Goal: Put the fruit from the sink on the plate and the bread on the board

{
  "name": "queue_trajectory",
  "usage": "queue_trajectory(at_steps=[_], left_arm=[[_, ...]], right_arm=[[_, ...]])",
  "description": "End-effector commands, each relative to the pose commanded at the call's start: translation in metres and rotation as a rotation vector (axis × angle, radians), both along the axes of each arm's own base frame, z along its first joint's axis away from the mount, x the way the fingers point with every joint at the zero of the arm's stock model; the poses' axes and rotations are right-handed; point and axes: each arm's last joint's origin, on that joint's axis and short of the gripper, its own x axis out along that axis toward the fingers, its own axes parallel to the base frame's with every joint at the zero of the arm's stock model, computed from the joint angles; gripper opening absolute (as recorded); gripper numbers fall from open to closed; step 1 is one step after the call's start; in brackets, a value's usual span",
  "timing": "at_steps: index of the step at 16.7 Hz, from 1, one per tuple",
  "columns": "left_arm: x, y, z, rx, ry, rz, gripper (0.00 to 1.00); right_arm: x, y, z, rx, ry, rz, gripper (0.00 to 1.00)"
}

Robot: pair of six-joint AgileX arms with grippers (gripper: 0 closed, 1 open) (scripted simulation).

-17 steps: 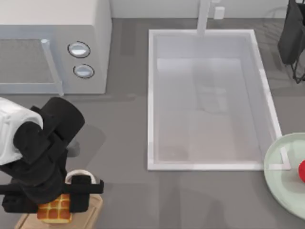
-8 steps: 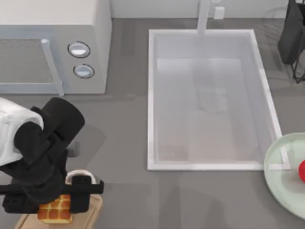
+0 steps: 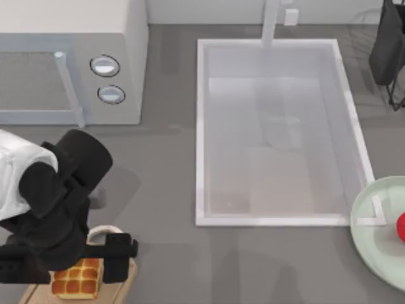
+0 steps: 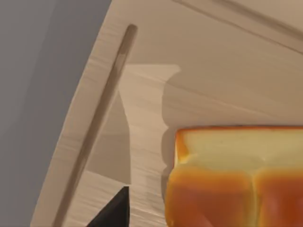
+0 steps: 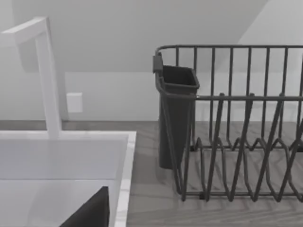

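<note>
The bread (image 3: 77, 279), a golden-brown block of rolls, lies on the tan board (image 3: 125, 284) at the table's front left. My left gripper (image 3: 71, 266) hovers over it, open, with one finger (image 3: 119, 259) standing apart from the bread's side. The left wrist view looks down close on the bread (image 4: 236, 182), resting on the board (image 4: 142, 94), with a dark fingertip (image 4: 115, 213) beside it. The red fruit (image 3: 401, 227) sits on the mint-green plate (image 3: 372, 237) at the right edge. Nothing lies in the white sink (image 3: 200, 126). My right arm (image 3: 387, 44) is out of the top view.
A microwave (image 3: 69, 63) stands at the back left. The faucet (image 3: 271, 22) rises at the sink's far end. The right wrist view looks at a dark dish rack (image 5: 236, 142) with a cutlery holder (image 5: 177, 118) beside the sink rim (image 5: 124, 179).
My left gripper's fingers have spread apart and let go of the bread, which now rests on the board. The right arm has not moved.
</note>
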Motion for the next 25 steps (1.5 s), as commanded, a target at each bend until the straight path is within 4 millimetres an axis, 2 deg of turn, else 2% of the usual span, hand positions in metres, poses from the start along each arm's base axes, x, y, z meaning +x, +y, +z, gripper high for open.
queue_trajectory(at_steps=[8, 11, 14, 17, 21, 25], left_arm=[[0.000, 0.000, 0.000, -0.001, -0.002, 0.000, 1.00], [0.004, 0.007, 0.011, -0.046, -0.095, 0.025, 1.00], [0.004, 0.024, 0.026, -0.119, -0.278, 0.068, 1.00], [-0.005, 0.047, 0.043, -0.184, -0.523, 0.108, 1.00], [-0.031, 0.076, 0.054, -0.211, -0.879, 0.130, 1.00], [-0.062, 0.094, 0.049, -0.163, -1.210, 0.105, 1.00]], right_arm=[[0.000, 0.000, 0.000, 0.000, 0.000, 0.000, 1.00], [0.000, 0.000, 0.000, 0.000, 0.000, 0.000, 1.00], [0.000, 0.000, 0.000, 0.000, 0.000, 0.000, 1.00], [0.000, 0.000, 0.000, 0.000, 0.000, 0.000, 1.00], [0.000, 0.000, 0.000, 0.000, 0.000, 0.000, 1.00], [0.000, 0.000, 0.000, 0.000, 0.000, 0.000, 1.00]])
